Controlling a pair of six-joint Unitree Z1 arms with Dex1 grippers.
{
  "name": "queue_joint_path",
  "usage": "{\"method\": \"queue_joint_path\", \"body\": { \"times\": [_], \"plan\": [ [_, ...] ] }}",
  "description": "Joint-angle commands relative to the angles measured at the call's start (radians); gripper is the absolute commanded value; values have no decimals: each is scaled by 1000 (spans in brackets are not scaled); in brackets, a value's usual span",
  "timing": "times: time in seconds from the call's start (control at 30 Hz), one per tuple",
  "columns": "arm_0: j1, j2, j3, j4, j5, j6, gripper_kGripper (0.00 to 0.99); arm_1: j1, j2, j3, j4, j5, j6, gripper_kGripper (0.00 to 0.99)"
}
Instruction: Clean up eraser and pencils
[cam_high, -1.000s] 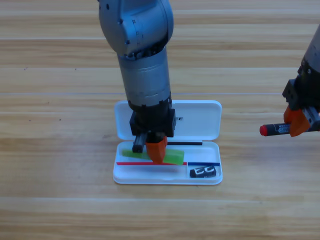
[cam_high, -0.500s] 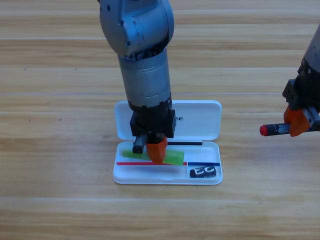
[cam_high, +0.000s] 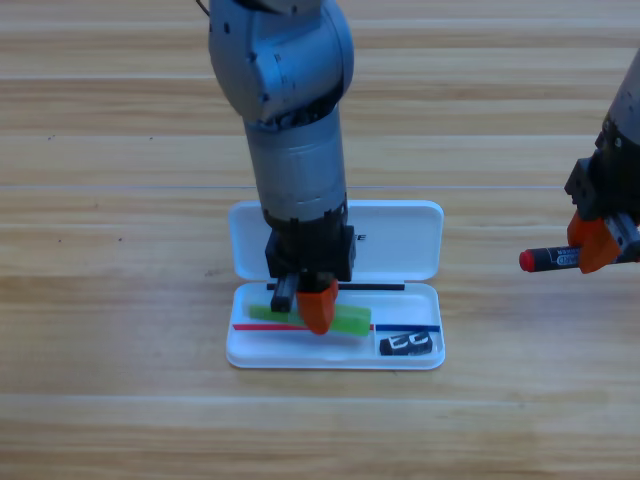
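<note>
My left gripper (cam_high: 308, 305) points down into the open white case (cam_high: 238, 356) and is shut on the pale green pencil (cam_high: 350, 321). That pencil lies almost level just over the tray's floor, its ends sticking out either side of the jaws. In the tray's right corner sits the small black eraser (cam_high: 408, 344). My right gripper (cam_high: 598, 246) hangs at the picture's right edge, above the table. It is shut on the black pen with the red tip (cam_high: 545, 260), which points left.
The case's lid (cam_high: 400, 240) lies flat open behind the tray. The left arm's grey body (cam_high: 290, 120) rises over the table's middle and hides part of the lid. Bare wooden table (cam_high: 120, 300) surrounds the case.
The left gripper has shifted slightly right and lower with the green pencil, which now lies flatter in the tray. The right gripper and its pen have held still.
</note>
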Motion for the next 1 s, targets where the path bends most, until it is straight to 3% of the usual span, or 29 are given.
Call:
{"method": "queue_joint_path", "body": {
  "times": [0.03, 0.43, 0.53, 0.57, 0.7, 0.77, 1.0],
  "plan": [
    [-22, 58, 8, -9, -9, -9, 75, 28, 44, 0, 11, 15, 4, 0],
    [-22, 52, 13, -9, -8, -6, 81, 33, 44, -1, 11, 13, 6, 0],
    [-22, 49, 13, -8, -8, -8, 186, 33, 42, -1, 11, 13, 6, 0],
    [-22, 49, 13, -8, -8, -8, 284, 33, 42, -1, 11, 13, 6, 0],
    [-22, 47, 16, -6, -9, -9, 833, 33, 44, -1, 11, 13, 4, 0],
    [-22, 45, 14, -6, -8, -8, 960, 33, 42, -1, 11, 13, 4, 0],
    [-22, 38, 13, -6, -6, -8, 990, 53, 14, -3, 12, 21, 14, 0]
  ]
}}
